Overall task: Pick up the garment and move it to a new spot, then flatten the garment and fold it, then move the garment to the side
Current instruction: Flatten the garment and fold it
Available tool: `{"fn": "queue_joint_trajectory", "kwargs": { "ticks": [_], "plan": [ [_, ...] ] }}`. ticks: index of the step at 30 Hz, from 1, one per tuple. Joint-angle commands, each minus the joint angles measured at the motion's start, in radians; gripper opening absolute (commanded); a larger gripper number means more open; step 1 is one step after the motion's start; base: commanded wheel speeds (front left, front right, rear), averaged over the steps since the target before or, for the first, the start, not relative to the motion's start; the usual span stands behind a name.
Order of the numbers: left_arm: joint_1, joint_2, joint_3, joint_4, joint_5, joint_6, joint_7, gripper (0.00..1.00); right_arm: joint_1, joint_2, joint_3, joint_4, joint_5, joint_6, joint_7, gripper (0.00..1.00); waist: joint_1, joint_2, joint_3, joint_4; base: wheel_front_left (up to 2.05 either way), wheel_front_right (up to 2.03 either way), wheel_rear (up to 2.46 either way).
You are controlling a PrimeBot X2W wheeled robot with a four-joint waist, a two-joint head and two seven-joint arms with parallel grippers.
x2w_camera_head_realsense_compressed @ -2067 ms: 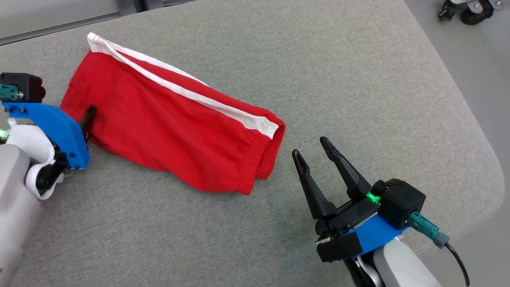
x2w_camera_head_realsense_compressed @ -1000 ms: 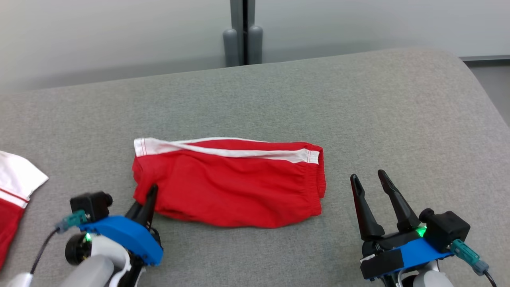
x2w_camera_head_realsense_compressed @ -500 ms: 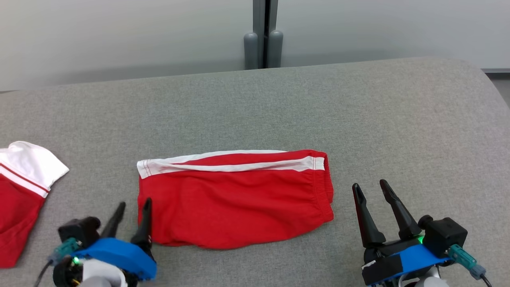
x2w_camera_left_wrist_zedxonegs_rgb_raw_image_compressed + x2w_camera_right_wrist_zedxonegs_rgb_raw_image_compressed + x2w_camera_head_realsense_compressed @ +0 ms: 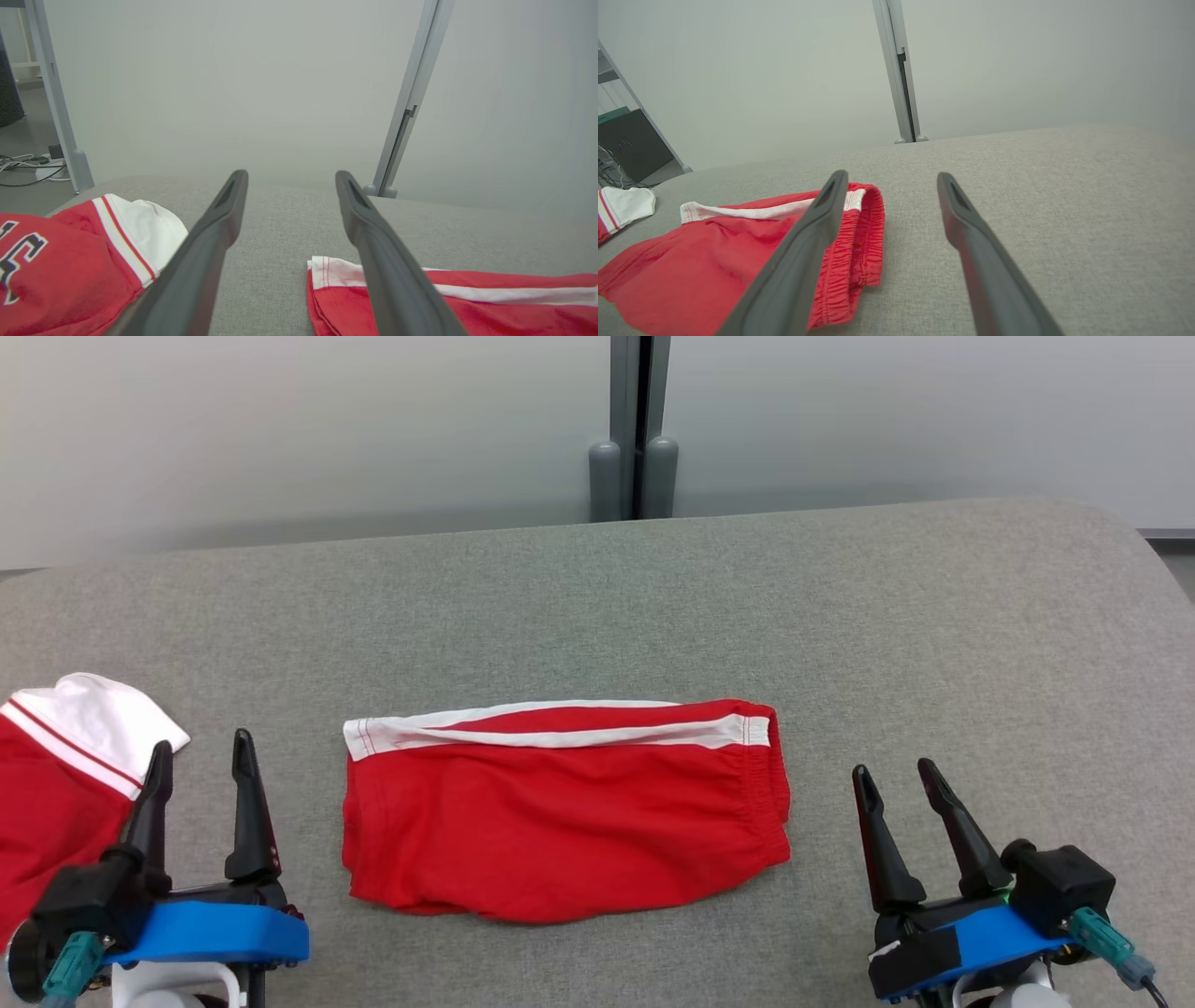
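Head view: let go of the folded garment [image 4: 560, 821] a moment earlier; pulled the left gripper [image 4: 203, 742] back, spread and empty, just beside its left edge. Held the right gripper [image 4: 892, 767] spread near its right end. Left it flat mid-bench [image 4: 840, 616]; placing probably finished. Left wrist view: saw it lower right. Right wrist view: lower left.

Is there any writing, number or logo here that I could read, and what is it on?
Red jersey: dark white-edged characters, cut off at the picture's edge; one may be "5", not surely readable.
Red shorts: none, only white stripes.
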Motion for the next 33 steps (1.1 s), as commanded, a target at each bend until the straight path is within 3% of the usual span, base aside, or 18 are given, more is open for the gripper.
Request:
{"fn": "queue_joint_trajectory", "kwargs": {
  "ticks": [1,8,17,33],
  "plan": [
    [0.015,-0.004,0.020,-0.008,0.033,-0.008,-0.005,1.00,0.009,-0.001,-0.006,-0.004,-0.009,0.000,-0.004,1.00,0.0000,0.0000,-0.002,0.002,0.00,0.00,0.00],
    [0.108,-0.083,0.133,-0.017,0.203,-0.061,-0.005,1.00,0.036,0.000,-0.026,-0.003,-0.034,0.000,-0.003,1.00,0.0000,0.0000,-0.025,0.013,0.00,0.00,0.00],
    [0.145,-0.147,0.179,0.045,0.296,-0.114,-0.005,1.00,0.060,0.001,-0.009,0.017,-0.075,0.000,-0.003,1.00,0.0000,0.0000,-0.054,0.026,0.00,0.00,0.00],
    [0.139,-0.179,0.228,0.099,0.379,-0.154,-0.005,1.00,0.065,0.002,0.001,0.075,-0.085,0.000,-0.003,1.00,0.0000,0.0000,-0.078,0.037,0.00,0.00,0.00]
  ]
}}
